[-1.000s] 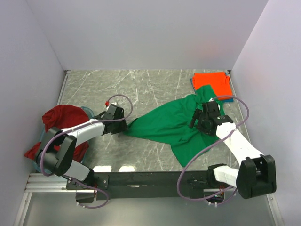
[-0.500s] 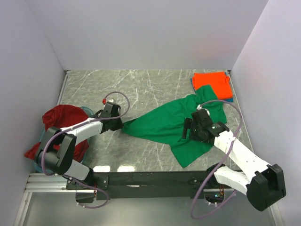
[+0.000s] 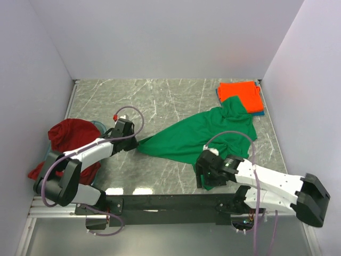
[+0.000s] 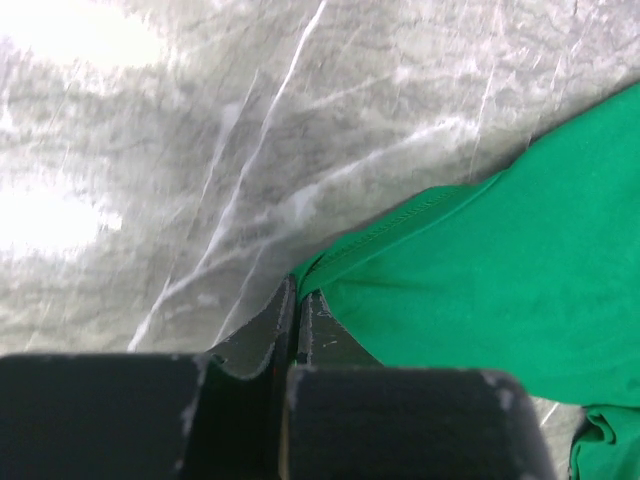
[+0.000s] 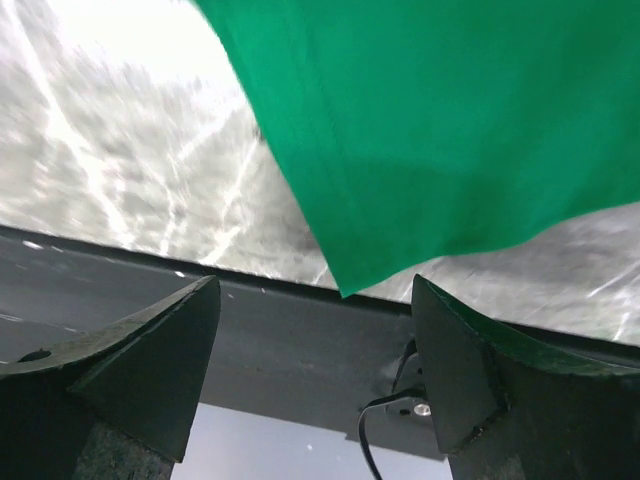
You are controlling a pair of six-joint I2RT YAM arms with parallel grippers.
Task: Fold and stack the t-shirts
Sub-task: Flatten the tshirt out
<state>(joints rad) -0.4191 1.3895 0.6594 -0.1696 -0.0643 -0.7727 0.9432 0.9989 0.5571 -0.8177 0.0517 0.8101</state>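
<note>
Your left gripper has its jaws pressed right together, and they're pinching the left-hand corner of the bright green cloth t-shirt. In the left wrist view the hem corner runs straight into the fingertips, low over the grey marble-look table.

The shirt itself lies spread out and rumpled across the middle and right of the table. It's drawn to a point at that left corner, and its far right part lies over the near edge of the folded pile.

Your right gripper is at the shirt's near edge, close to the black rail along the near side of the table. Its jaws are spread wide with nothing between them. In the right wrist view the near corner of the green cloth hangs just beyond the two fingers, not touching either.

At the far right corner you've got a folded orange-red t-shirt sitting flat on top of a teal-blue t-shirt, of which only the edges show. Over on the left, well apart from the green one, a dark red t-shirt sits bunched in a heap beside the left arm.
</note>
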